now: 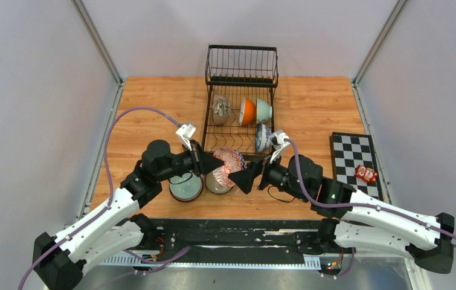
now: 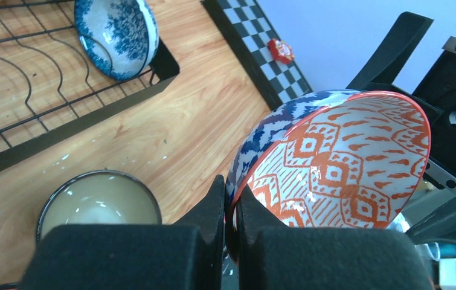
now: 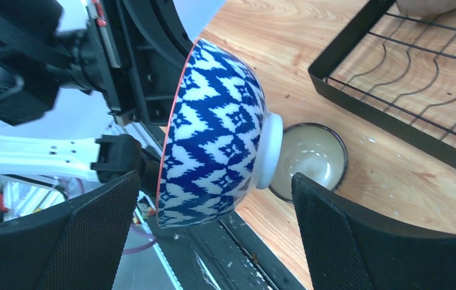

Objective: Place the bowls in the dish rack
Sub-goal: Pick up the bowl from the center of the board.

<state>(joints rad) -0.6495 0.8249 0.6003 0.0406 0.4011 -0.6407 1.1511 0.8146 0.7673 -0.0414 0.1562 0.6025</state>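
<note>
Handover, seemingly — left end effector (image 2: 230,202) pinches the patterned bowl (image 2: 340,163) by its rim; right end effector (image 3: 213,181), spread around it, should close.

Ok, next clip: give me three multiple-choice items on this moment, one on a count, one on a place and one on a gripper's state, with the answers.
1. How many bowls sit in the dish rack? A two; B four; C six.
2. Where is the small red object? A on the checkered board; B in the dish rack; C inside a bowl.
3. The left gripper is: A open, holding nothing; B shut on the patterned bowl at its rim; C shut on a rack wire.

Answers:
1 B: the top view shows a grey bowl, an orange bowl, a pale green bowl and a blue-and-white bowl in the rack.
2 A: it lies on the board's squares.
3 B: the left wrist view shows it pinching the rim.
</note>
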